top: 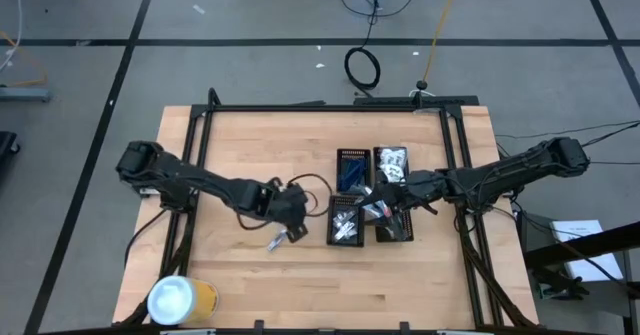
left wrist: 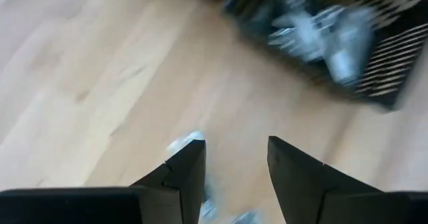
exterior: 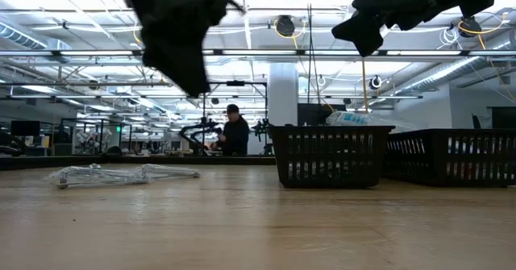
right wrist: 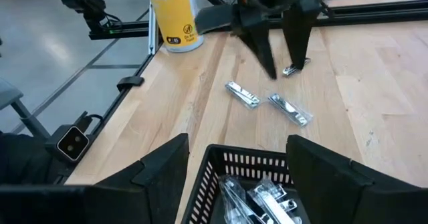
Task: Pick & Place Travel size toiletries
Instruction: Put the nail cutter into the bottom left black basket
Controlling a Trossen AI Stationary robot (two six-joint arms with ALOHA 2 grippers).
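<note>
The left claw (right wrist: 281, 53) hangs above the pale wooden counter (top: 250, 285) with its two dark fingers parted and nothing between them. Right under it, on the bare wood, lie three small silvery nail clippers in clear plastic wrap. One clipper (right wrist: 295, 67) sits just beside the tip of one finger. The other two, a short one (right wrist: 242, 94) and a longer one (right wrist: 290, 109), lie side by side a little nearer the trays, apart from each other and clear of the claw. From above they read as one pale scrap (top: 277, 241) on the counter just by the left claw's tip. At counter level they show as a low glinting row (exterior: 121, 174) with the claw well clear above them.

To the right of them stands a cluster of black gridded plastic trays (top: 352, 170). The nearest tray (top: 345, 221) holds a heap of the same silvery little packets, another holds blue items, and a third holds crinkly white ones.

The right claw (top: 385, 207) hovers over the trays, its fingers spread wide and empty, with the heaped tray's rim (right wrist: 251, 160) between them in its own camera.

A yellow cylinder with a white lid (top: 182, 300) stands at the counter's near left corner, well apart from everything else.
</note>
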